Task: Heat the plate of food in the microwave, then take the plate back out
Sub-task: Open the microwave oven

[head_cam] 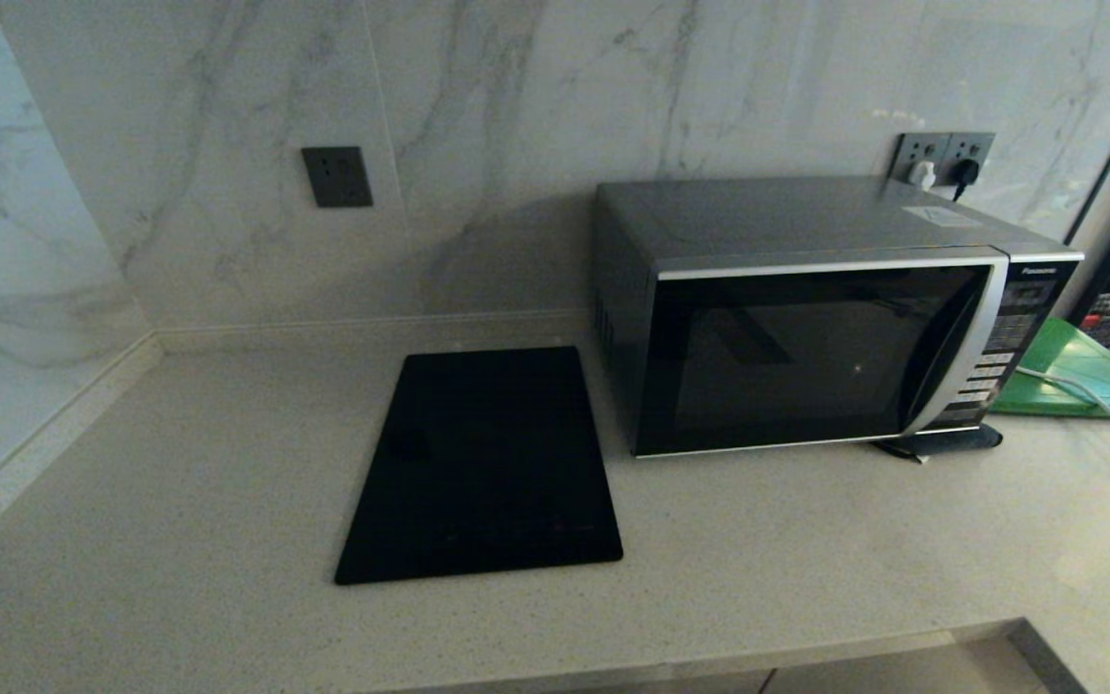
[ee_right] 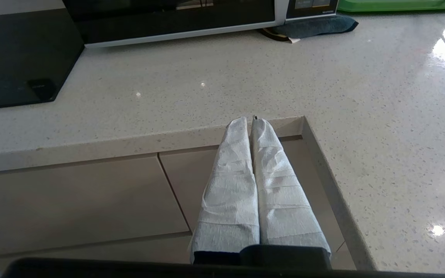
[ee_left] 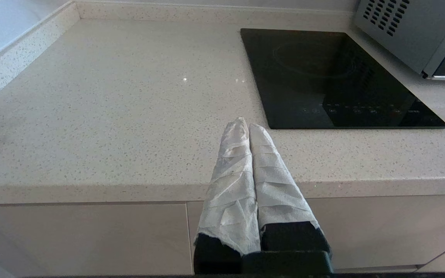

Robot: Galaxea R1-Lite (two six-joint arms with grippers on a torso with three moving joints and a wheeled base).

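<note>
The plate of food is not seen in any view; whether it sits behind the dark glass cannot be told, since nothing can be made out through the door. The microwave [head_cam: 810, 318] is set at the back right of the countertop [head_cam: 179, 463], its door shut, with the curved handle [head_cam: 950, 352] running upright along the door's right side, next to the button panel [head_cam: 1003, 352]. A flat black cooktop [head_cam: 483, 467] lies on the countertop just left of the microwave, and a green board [head_cam: 1085, 376] lies just beyond its right side, with a dark cloth [ee_right: 315, 27] tucked under its front right corner. The left gripper [ee_left: 245, 125] is held above the front edge of the countertop, left of the cooktop, its cloth-wrapped fingers [ee_left: 232, 170] pressed together on nothing. The right gripper [ee_right: 250, 121] is held at the front edge, forward of the microwave's right end, its fingers likewise closed and empty. The handle is judged to lie ahead of the right gripper, so the right arm is the nearer one for pulling the door open
</note>
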